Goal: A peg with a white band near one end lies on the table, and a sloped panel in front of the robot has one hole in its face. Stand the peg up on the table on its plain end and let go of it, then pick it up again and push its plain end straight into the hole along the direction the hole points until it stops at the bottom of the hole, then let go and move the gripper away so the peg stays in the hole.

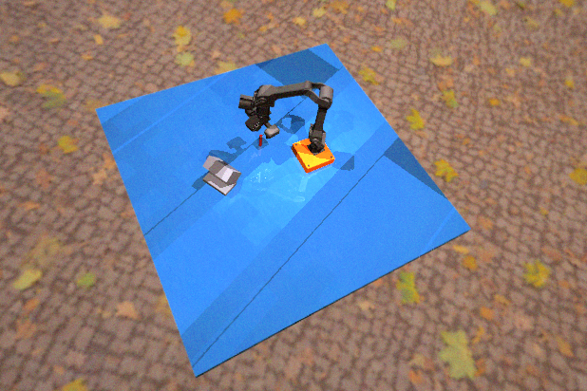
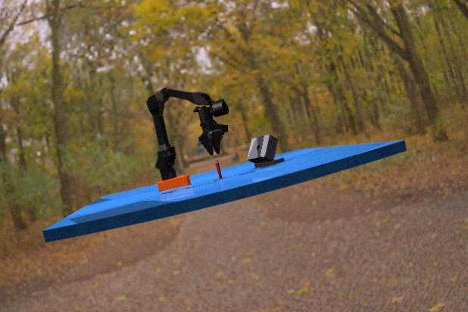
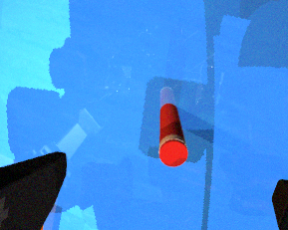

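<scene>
The red peg [image 1: 260,140] [image 2: 218,170] [image 3: 170,120] stands upright on the blue table [image 1: 266,254] [image 2: 318,173]. Its pale band is near the top end in the wrist view, and its lower end rests on the table. My gripper [image 1: 263,128] [image 2: 215,154] [image 3: 175,180] is open and empty, pointing down above the peg, with the fingertips higher than the peg's top. The grey sloped panel [image 1: 230,173] [image 2: 269,148] stands beyond the peg from the arm's base. Its hole [image 2: 258,147] shows dark and empty in the exterior view. The panel is out of the wrist view.
The arm's orange base block [image 1: 311,159] [image 2: 173,183] sits on the table on the other side of the peg from the panel. The panel rests on a flat foot [image 1: 222,185] [image 2: 278,162]. Shadows of the arm fall across the table around the peg.
</scene>
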